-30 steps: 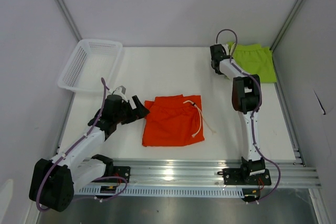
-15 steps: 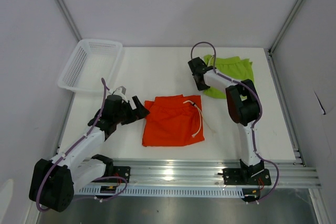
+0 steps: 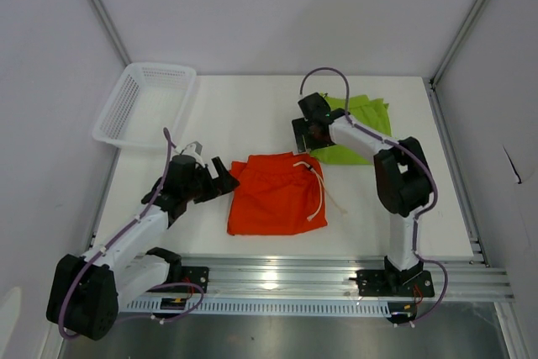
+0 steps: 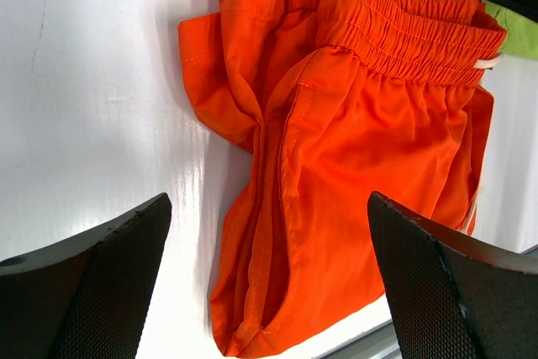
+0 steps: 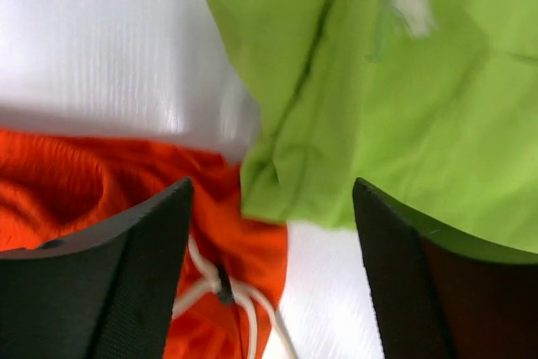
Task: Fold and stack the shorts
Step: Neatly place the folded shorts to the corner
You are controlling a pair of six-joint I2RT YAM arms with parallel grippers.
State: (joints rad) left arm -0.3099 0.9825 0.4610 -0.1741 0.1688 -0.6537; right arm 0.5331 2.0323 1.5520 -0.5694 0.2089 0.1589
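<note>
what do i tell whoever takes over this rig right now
Left gripper: open, holding nothing, at the left edge of the orange shorts.
Right gripper: open, over the near-left corner of the green shorts.
Orange shorts: mid-table, apparently folded.
Green shorts: rumpled, behind and to the right, their edge meeting the orange waistband corner.
Still to do: stack the two.
</note>
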